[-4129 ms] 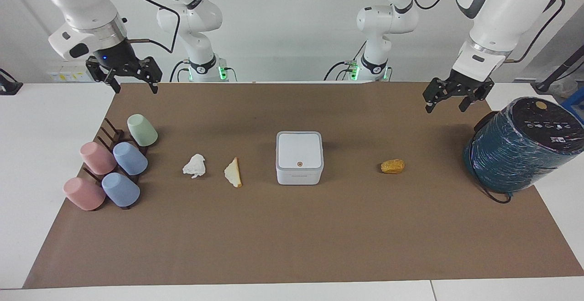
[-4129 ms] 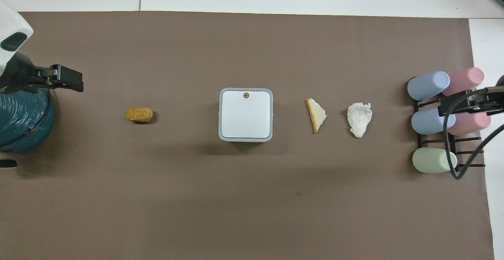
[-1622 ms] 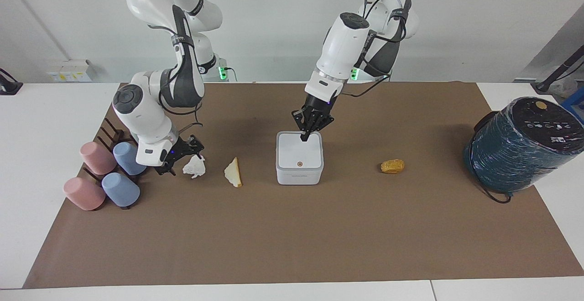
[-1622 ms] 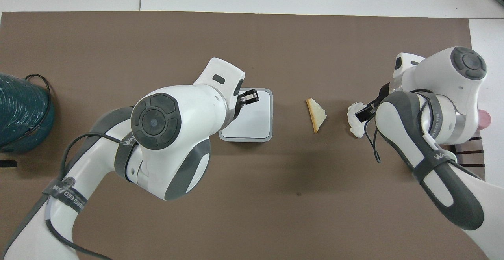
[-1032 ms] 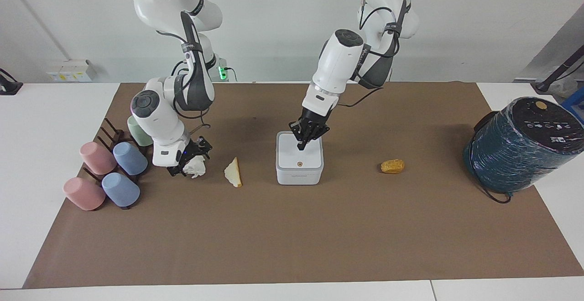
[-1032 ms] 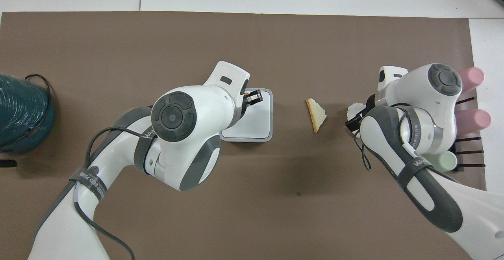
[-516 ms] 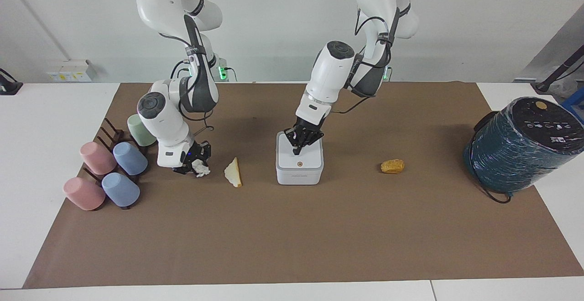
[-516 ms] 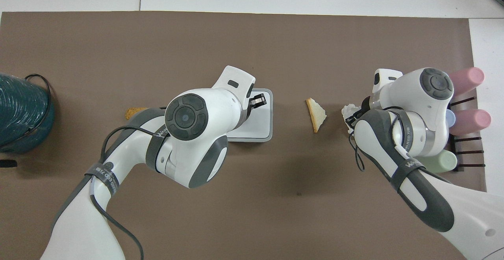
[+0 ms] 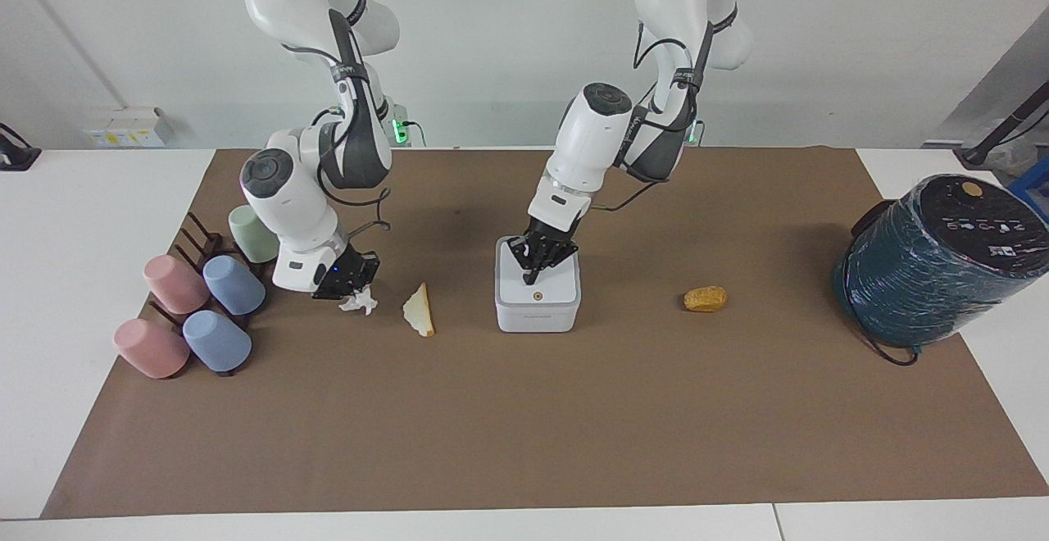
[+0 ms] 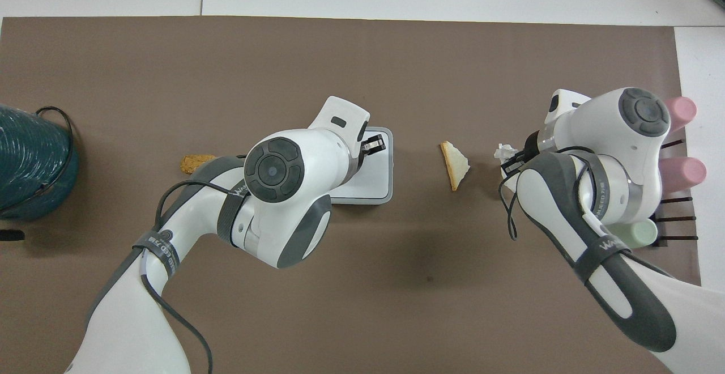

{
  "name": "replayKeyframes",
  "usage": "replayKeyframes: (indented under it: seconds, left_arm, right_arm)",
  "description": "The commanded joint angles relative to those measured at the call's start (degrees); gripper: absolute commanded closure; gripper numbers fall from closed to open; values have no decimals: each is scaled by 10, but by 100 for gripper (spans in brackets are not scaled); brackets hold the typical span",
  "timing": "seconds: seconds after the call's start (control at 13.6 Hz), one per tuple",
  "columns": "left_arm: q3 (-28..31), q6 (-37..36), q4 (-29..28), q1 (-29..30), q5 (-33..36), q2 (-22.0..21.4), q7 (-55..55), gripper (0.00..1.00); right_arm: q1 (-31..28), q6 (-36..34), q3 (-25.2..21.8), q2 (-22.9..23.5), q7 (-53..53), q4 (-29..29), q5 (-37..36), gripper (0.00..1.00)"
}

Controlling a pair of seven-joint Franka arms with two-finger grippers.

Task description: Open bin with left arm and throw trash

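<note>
Reading the facing view from its left edge: the right claw (image 9: 351, 285), pressed together on the crumpled tissue wad (image 9: 359, 303), sits low over the brown mat at the right arm's end of the bench, beside the rack of pastel cups (image 9: 201, 303); whether the wad is clear of the mat cannot be told. Next lies the pale yellow wedge (image 9: 419, 310), flat on the mat between the wad and the bin, its long axis running nearer-to-farther from the robots and its pointed tip toward them. At the middle stands the bin (image 9: 538, 313), lid shut and level, its orange dot (image 9: 537, 296) on the lid edge farthest from the robots. The left claw (image 9: 532, 272), fingertips pressed together and empty, points down at the lid just short of the dot. The golden-brown lump (image 9: 705, 299) lies toward the left arm's end, long axis along the bench. The step in hand appears to be opening the bin; the next move probably calls for a press on the dot, then carrying the wad over the opening.
</note>
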Motion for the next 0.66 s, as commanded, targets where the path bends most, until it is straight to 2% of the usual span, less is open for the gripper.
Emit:
replayKeyframes:
  seconds: [0.0,0.15,0.29,0.59]
  left_arm:
    - [11,12,0,-14,-11,17,-1,100]
    - [11,-22,16,-8,-10,13,-1,100]
    - [14,-97,56,-2,-10,6,0,100]
    - [18,-252,135,22,-3,-7,7,100]
  right_arm:
    - [-3,-45,0,-45,42,5,11,100]
    - [-2,-73,1,-87,88,10,11,100]
    - [-2,-124,4,-124,135,29,10,100]
    - [-1,-200,6,-141,190,89,11,100]
